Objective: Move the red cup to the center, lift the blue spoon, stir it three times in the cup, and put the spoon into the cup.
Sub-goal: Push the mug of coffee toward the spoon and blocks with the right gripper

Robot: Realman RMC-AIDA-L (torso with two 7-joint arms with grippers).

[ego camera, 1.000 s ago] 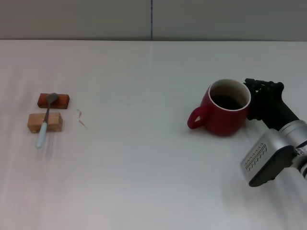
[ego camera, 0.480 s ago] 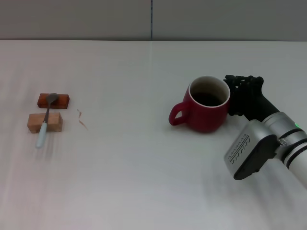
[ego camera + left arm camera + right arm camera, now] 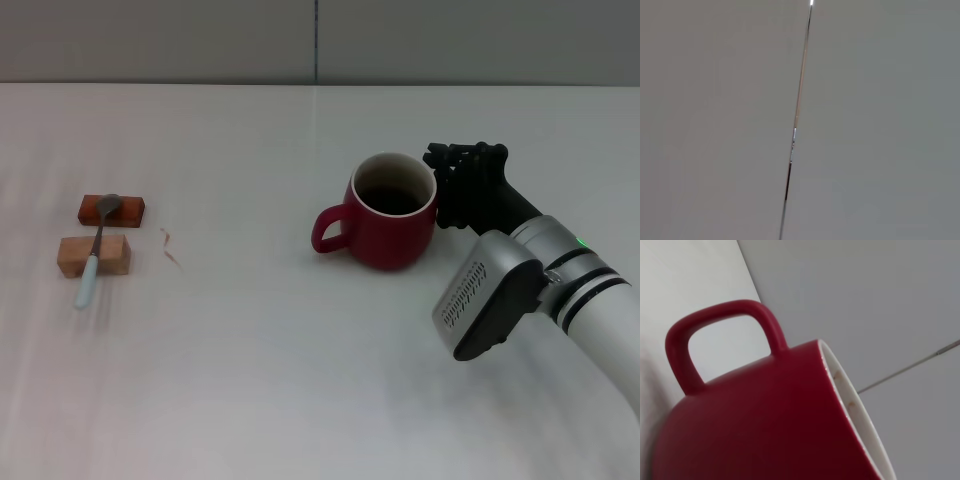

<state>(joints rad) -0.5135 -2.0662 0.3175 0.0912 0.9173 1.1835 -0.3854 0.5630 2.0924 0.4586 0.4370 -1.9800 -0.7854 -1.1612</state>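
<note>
The red cup stands upright near the middle of the white table, its handle pointing toward my left. My right gripper is against the cup's right side and holds it there; the cup fills the right wrist view. The blue spoon lies far to the left, resting across two small wooden blocks, bowl on the far one. My left gripper is out of view; the left wrist view shows only a plain grey surface with a seam.
A red-brown wooden block and a tan wooden block sit under the spoon at the left. A small reddish scrap lies just right of them. The grey wall runs along the table's far edge.
My right gripper has carried the red cup leftward and slightly away from me, from the right side toward the table's middle. The spoon and blocks have not moved.
</note>
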